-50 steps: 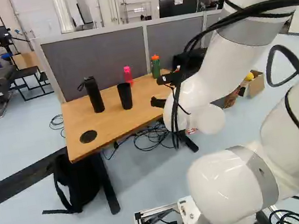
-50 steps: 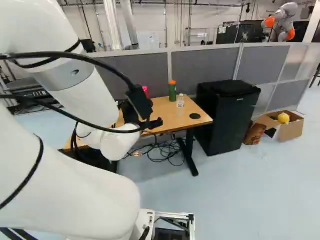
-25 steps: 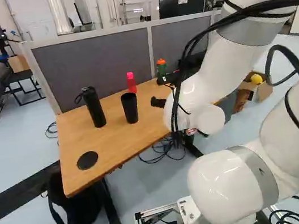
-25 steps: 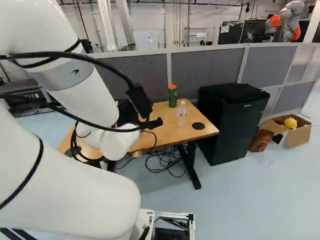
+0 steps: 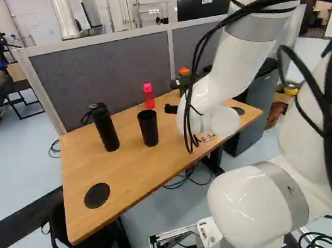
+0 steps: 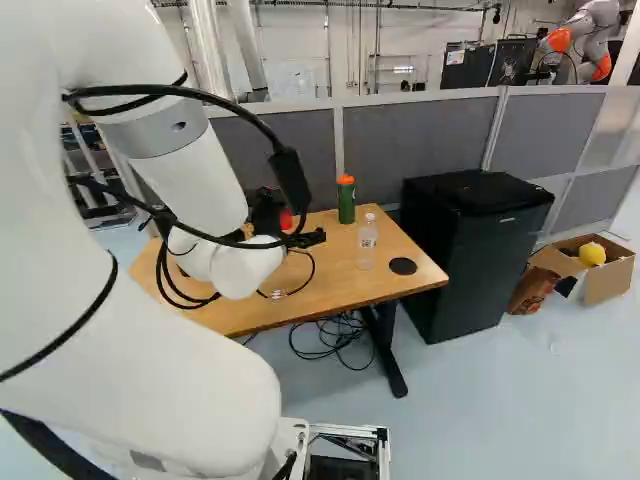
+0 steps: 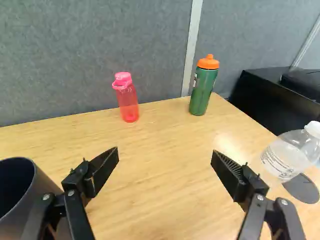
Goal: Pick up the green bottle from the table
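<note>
The gripper reaches over the table in the right base view, partly hidden by the arm. From the wrist, the gripper has its fingers wide apart, only tabletop showing between them. The green bottle with an orange cap stands upright near the table's far edge, ahead of the gripper and apart from it, by the grey partition. In the right base view the green bottle is behind the clear bottle; in the left one its lower part is hidden. The wooden table bears it.
A pink bottle stands ahead, a dark cup beside one finger, a clear bottle beside the other. A black flask is farther along the table. A black fridge adjoins it; another robot stands beyond the partition.
The base has moved closer to the table, which looks larger. The arm has also shifted against its lowest joint, its upper part rightward in the right base view.
</note>
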Available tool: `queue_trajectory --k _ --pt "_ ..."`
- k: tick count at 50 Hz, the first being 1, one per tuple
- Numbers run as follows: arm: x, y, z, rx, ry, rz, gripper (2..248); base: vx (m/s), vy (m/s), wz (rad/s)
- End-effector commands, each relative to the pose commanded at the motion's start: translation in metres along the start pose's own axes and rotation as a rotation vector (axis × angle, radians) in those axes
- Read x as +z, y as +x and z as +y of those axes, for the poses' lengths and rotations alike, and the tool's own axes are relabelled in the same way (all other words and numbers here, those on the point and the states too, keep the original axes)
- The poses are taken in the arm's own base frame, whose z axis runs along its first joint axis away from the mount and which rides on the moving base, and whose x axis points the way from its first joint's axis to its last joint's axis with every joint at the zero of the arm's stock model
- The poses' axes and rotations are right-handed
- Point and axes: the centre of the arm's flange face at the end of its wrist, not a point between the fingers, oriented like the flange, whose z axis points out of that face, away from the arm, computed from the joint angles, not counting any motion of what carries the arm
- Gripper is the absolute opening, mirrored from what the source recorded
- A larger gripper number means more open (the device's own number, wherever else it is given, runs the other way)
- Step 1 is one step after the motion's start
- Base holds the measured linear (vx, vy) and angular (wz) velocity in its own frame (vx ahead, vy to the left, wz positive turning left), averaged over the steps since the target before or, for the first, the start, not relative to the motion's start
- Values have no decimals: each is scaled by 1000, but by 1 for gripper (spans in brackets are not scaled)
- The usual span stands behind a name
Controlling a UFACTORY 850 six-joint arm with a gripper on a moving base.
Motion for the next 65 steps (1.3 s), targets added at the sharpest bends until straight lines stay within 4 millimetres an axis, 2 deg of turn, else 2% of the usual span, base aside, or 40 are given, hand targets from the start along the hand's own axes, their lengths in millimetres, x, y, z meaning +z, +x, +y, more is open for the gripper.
queue_trajectory --k 29,65 --pt "56 23 1 6 -7 -4 247 -1 0 0" --pt "125 45 17 156 -184 11 247 0 0 0"
